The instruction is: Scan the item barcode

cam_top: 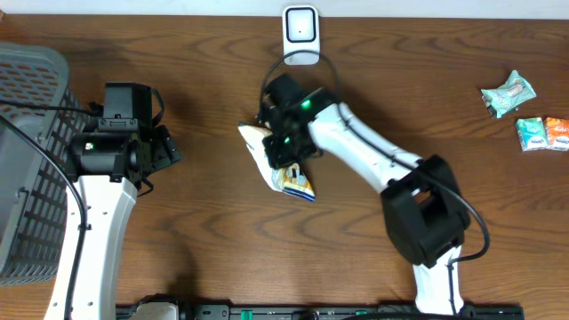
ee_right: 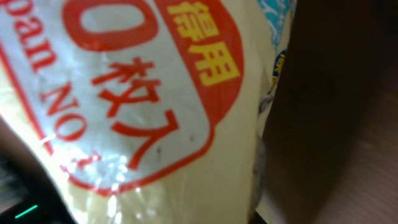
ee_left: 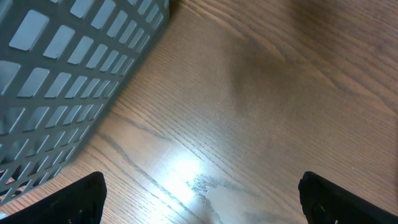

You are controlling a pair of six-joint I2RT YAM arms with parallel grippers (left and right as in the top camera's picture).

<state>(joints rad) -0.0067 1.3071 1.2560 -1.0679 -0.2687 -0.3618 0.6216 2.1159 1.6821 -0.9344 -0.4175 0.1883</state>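
Gripping entry, right arm: my right pincer (cam_top: 284,149) is closed on the upper part of the packet (cam_top: 292,180), near the middle of the table (cam_top: 213,249). From overhead, the pincer sits directly over the packet. A cream corner pokes out to the pincer's left, and the blue and yellow end sticks out below it, toward the front edge of the table. The fingertips themselves are hidden under the wrist housing in that view.

Right wrist view: the packet (ee_right: 155,124) fills nearly the whole frame, pressed close to the camera. The film is pale yellow with a white panel outlined in red and large red characters. A strip of blue print shows at the top right edge. Dark wood table shows past the packet's right side. No barcode is readable on this face.

The scanner (cam_top: 300,34), a white unit, stands at the far edge of the table, beyond the pincer and apart from the packet.

My left pincer (cam_top: 165,149) is wide open and holds nothing. It hangs over bare wood just beside the grey basket (cam_top: 27,160), well apart from the packet. In the left wrist view both dark fingertips (ee_left: 81,199) sit at the bottom corners, with the basket wall (ee_left: 62,74) at upper left.

Three small snack packs (cam_top: 533,133) lie at the right end of the table.
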